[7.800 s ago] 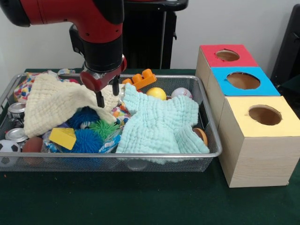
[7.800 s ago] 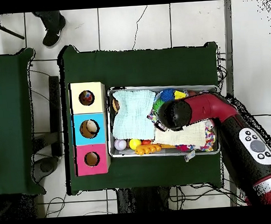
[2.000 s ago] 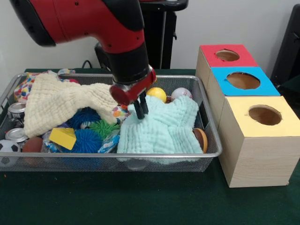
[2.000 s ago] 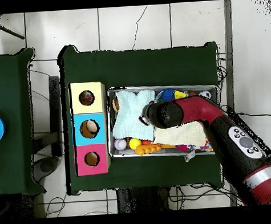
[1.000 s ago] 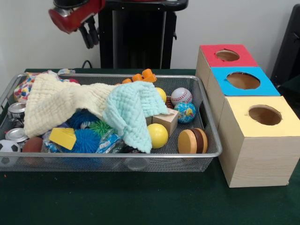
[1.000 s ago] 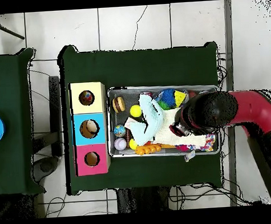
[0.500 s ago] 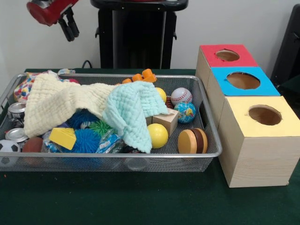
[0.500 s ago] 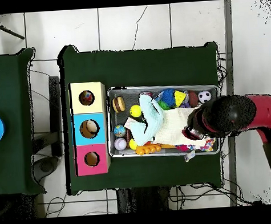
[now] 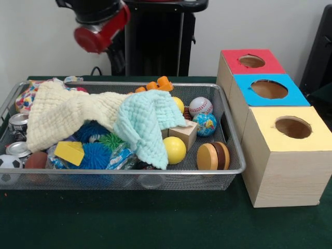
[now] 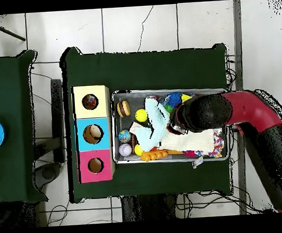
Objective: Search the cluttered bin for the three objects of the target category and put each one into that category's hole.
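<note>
The wire bin is full of clutter. A spotted cloth shows at its far left corner, partly under the cream cloth; it also shows in the overhead view. No other spotted cloth shows in the bin. The yellow box's hole is at the right; in the overhead view the hole has something spotted inside. My gripper hangs high above the bin's middle, holding nothing that I can see. In the overhead view the arm covers it.
A mint cloth lies bunched mid-bin. Around it are a yellow ball, a wooden cube, a baseball, a globe ball, wooden discs, blue spiky balls and cans. Blue-topped and red-topped boxes stand behind the yellow one.
The mint cloth, flat over the bin's right half earlier, is now bunched mid-bin, baring balls and blocks. In the last half second the gripper swung from the bin's end towards its middle.
</note>
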Available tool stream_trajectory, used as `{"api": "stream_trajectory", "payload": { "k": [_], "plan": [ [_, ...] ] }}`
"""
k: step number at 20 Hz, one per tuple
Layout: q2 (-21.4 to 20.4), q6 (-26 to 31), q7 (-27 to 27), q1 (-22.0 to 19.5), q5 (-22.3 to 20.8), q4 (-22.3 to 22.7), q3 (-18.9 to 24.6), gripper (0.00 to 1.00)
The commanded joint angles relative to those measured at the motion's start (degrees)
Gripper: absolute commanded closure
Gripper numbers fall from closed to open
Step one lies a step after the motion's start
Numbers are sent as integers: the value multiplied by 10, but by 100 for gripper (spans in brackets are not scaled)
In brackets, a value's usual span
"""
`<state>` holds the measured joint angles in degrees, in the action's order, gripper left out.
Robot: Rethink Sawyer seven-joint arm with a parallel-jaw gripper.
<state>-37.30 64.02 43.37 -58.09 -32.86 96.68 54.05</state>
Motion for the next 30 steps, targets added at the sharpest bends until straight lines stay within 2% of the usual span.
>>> {"api": "stream_trajectory", "payload": {
  "k": [1,5,7,8,9,13,15,22,26,30],
  "plan": [
    [14,-20,64,48,10,7,-33,100],
    [26,-41,38,53,-6,-5,-50,100],
    [49,-66,3,50,-45,-13,-62,100],
    [56,-73,-10,39,-38,-7,-55,100],
    [61,-72,-16,36,-33,-6,-53,0],
    [54,-57,-11,44,-44,-16,-65,0],
    [45,-44,-38,49,-67,-27,-69,0],
    [41,-34,-72,39,-78,-29,-63,0],
    [48,-53,-72,37,-95,-31,-64,0],
    [70,-97,-46,38,-112,-25,-65,0]
  ]
}}
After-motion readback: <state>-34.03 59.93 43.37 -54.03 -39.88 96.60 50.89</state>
